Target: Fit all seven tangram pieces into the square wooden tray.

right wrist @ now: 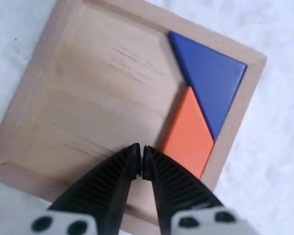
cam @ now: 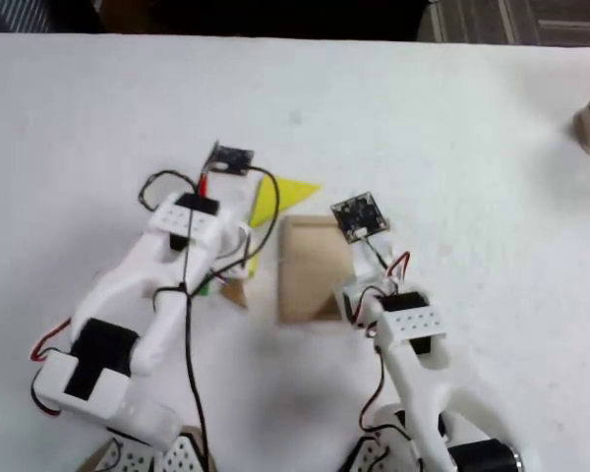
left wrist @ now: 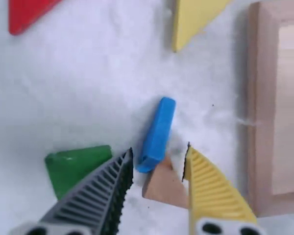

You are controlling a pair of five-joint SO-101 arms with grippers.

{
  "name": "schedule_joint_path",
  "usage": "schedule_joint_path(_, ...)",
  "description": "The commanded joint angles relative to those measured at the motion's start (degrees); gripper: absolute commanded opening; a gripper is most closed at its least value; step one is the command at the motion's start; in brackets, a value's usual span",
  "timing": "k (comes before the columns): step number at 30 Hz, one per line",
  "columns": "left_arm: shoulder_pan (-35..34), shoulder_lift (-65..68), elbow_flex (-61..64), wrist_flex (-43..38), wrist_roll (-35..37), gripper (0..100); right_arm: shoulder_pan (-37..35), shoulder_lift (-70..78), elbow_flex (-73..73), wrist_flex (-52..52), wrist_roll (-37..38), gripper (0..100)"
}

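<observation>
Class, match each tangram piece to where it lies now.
Pieces: 1 orange piece; 2 yellow triangle; 3 green piece; 4 light blue piece.
Places: A beside the black finger of the left tool; B in the tray, against the dark blue triangle; C at the left tool's open gap; D between the red piece and the tray.
Pairs: 1-B; 2-D; 3-A; 4-C.

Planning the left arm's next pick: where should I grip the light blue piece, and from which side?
Pinch its two broad faces, coming down from above. The blue piece seems to stand tilted on edge, its near end against the tan triangle, so a narrow edge faces up. The open left end effector straddles that end.
</observation>
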Motion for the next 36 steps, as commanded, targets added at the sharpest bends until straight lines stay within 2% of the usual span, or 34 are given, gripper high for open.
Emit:
schedule_joint_path(1,3.2,-0.3,0.4,0.2,-0.5,19,0.6,-2.0,-2.2,-0.3,0.4,1.8)
schedule_joint_path(9,2.9,-0.3,0.1,-1.1,-0.5,7,0.6,-2.0,-2.2,-0.3,0.4,1.8)
schedule_joint_path(21,0.4,-1.1,0.0,-1.8,-0.3,6,1.1,-2.1,-2.3,-0.3,0.4,1.8)
schedule_joint_path(27,0.3,-7.9,0.5,-2.0,0.1,6,4.2,-2.2,-2.7,-0.7,0.5,1.8)
schedule_joint_path(33,5.0,-14.3,0.2,-2.0,11.7,6,6.6,-4.2,-3.5,0.0,0.1,1.8)
schedule_joint_path(36,7.7,-14.6,0.0,-4.7,12.7,6,6.3,-5.9,-3.6,2.2,0.0,1.8)
